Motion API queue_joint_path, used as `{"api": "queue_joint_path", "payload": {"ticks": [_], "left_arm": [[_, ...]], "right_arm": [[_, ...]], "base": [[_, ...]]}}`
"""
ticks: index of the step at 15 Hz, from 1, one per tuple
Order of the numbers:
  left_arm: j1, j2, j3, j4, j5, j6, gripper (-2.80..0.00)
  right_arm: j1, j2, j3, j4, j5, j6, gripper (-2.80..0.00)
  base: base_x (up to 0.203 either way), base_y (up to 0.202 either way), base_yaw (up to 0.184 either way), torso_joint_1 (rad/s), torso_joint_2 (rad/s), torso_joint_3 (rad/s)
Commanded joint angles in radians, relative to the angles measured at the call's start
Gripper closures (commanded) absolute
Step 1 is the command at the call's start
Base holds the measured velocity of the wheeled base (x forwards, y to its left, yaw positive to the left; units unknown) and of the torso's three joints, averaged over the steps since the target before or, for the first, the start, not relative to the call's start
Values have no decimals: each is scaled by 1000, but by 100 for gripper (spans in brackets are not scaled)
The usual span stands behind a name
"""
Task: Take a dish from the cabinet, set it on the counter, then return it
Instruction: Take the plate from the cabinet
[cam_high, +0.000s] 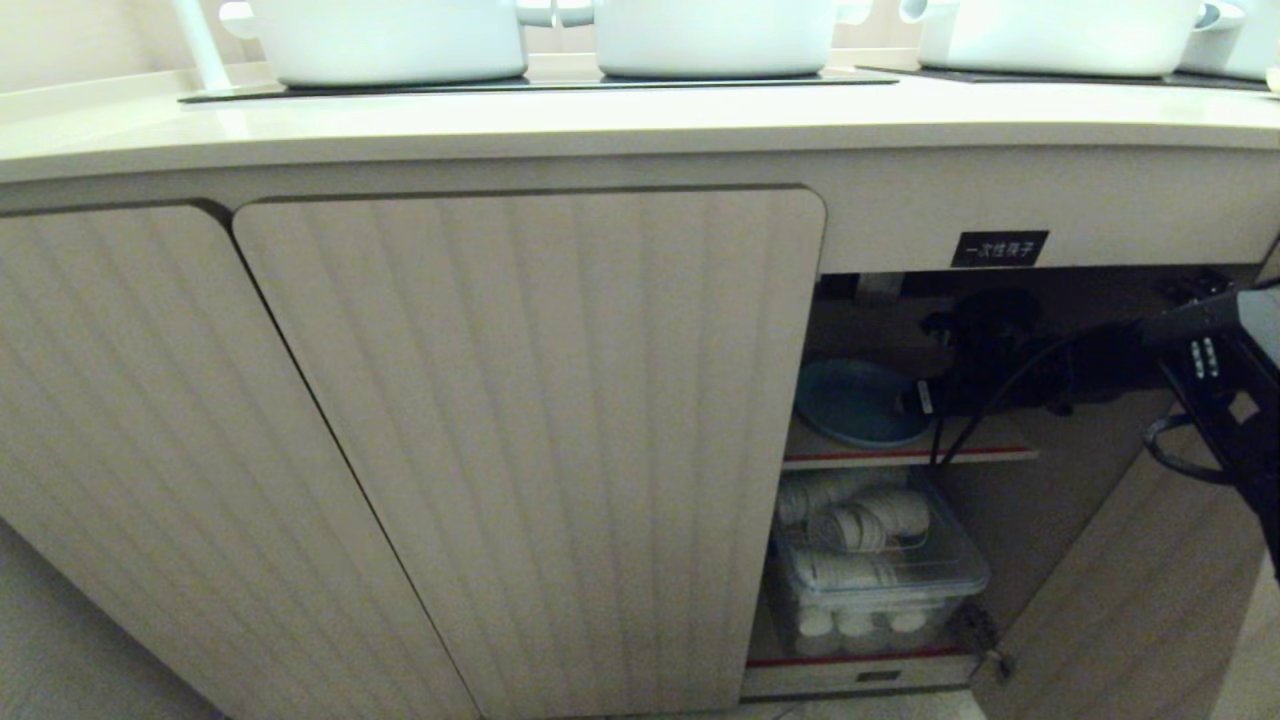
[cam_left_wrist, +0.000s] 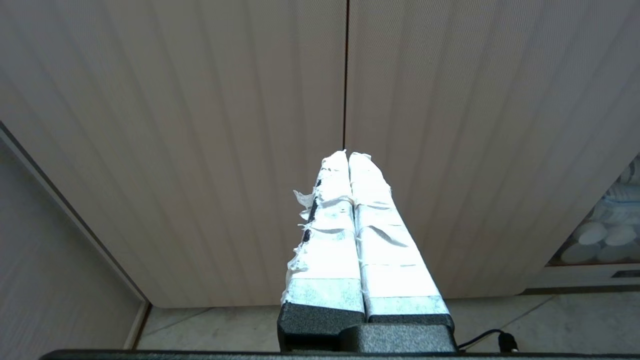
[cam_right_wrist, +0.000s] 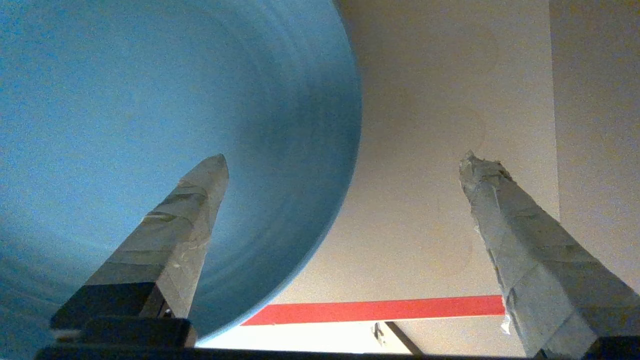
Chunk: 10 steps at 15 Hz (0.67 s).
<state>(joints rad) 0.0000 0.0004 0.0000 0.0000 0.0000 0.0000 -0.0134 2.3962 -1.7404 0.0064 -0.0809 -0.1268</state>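
The light-blue dish lies flat on the inner shelf of the open cabinet. My right arm reaches in from the right, just under the black label. In the right wrist view the right gripper is open; one taped finger hangs over the dish, the other finger over bare shelf, and nothing is gripped. The left gripper is shut and empty, facing the closed ribbed doors low down. The cream counter runs above.
A clear bin of white cups sits on the lower shelf. Two ribbed doors are closed at the left; the open door hangs at the right. White pots stand on the black cooktop panels.
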Motion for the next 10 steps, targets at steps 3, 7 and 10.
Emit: {"api": "queue_joint_path", "payload": {"ticks": [3, 7, 10], "left_arm": [[0, 0, 0, 0, 1, 0, 0], [0, 0, 0, 0, 0, 0, 0], [0, 0, 0, 0, 0, 0, 0]], "right_arm": [[-2, 0, -6, 33, 19, -28, -280], [-8, -2, -19, 97, 37, -73, -280], [-10, 0, -52, 151, 43, -74, -280]], "base": [[0, 0, 0, 0, 0, 0], [0, 0, 0, 0, 0, 0], [0, 0, 0, 0, 0, 0]]}}
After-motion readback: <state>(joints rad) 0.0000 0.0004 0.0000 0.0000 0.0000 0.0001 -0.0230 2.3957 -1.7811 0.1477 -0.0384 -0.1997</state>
